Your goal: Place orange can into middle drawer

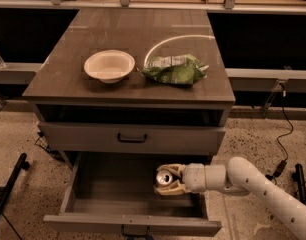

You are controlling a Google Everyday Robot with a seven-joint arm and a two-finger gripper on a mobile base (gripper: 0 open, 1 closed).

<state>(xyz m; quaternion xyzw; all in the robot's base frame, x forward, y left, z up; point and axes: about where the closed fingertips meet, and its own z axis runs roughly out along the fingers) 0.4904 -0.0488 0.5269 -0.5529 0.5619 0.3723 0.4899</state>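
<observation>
We see the middle drawer (118, 223) pulled open. Over its right part the pincer (168, 179) grasps the orange can (164, 176), silver top towards us. Above is a closed drawer front (83, 136). On the surface (143, 29) are a white bowl (109, 65) and, just right of it, a green snack bag (175, 70).

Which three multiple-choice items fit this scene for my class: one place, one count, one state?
1. Where is the orange can? A on the floor; B in the gripper, within the open middle drawer; C on a chair.
2. How many things lie on the cabinet top? A one; B two; C four.
3. The upper drawer front is: A closed; B pulled out; C missing.
Key: 1B, the gripper grips it at the drawer's right side; 2B, white bowl and green snack bag; 3A, it sits flush.
</observation>
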